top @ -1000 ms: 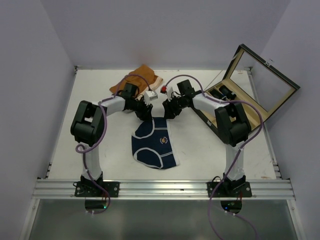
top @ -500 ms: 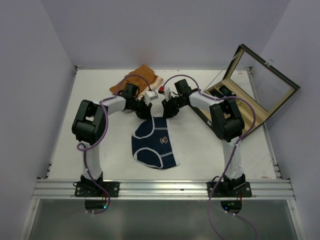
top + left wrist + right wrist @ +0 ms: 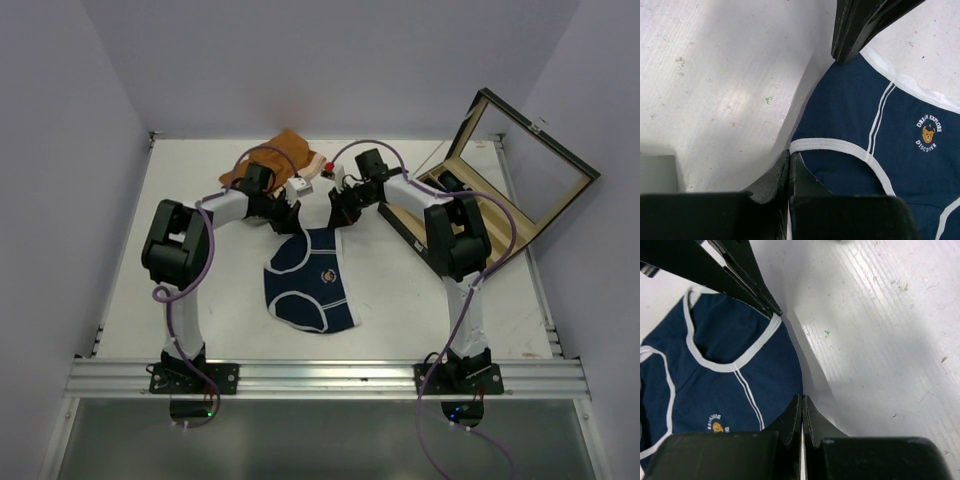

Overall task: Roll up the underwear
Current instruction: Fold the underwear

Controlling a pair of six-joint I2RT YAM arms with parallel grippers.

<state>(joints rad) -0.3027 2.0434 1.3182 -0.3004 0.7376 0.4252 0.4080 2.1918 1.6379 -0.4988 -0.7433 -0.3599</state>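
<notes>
Slip risk: the underwear (image 3: 310,278) is thin, and the left gripper (image 3: 292,224) and the right gripper (image 3: 338,218) each hold only a tiny bit of its edge. A corner could slide out when the roll starts.
Crooked roll risk: if one gripper moves quicker than the other, the roll could come out slanted or bunched on one side.
Bump risk: the two grippers are very near each other, so they could knock together as they turn the edge over.
Drag risk: if they pull along and do not fold over, the whole underwear could just slide on the table (image 3: 190,290) and never roll.
Left gripper: its fingers (image 3: 782,172) are pressed together, and they look pinched on the far corner with the white trim.
Right gripper: its fingers (image 3: 792,415) are pressed together too, and they look pinched on the blue edge on its own side.
Where it is: the underwear lies in the middle of the table between the two arms. Its far edge is at the grippers and the rest points back to the arm bases.
Look: dark blue cloth with thin white trim, two thin white stripes and a little bear badge with words around it.
Shape now: spread out and not rolled at all. The far edge sits a bit off the table, with a shadow under it.
Nearby: an orange garment (image 3: 285,150) lies behind the grippers, and an open wooden box (image 3: 500,180) sits well apart on the right.
</notes>
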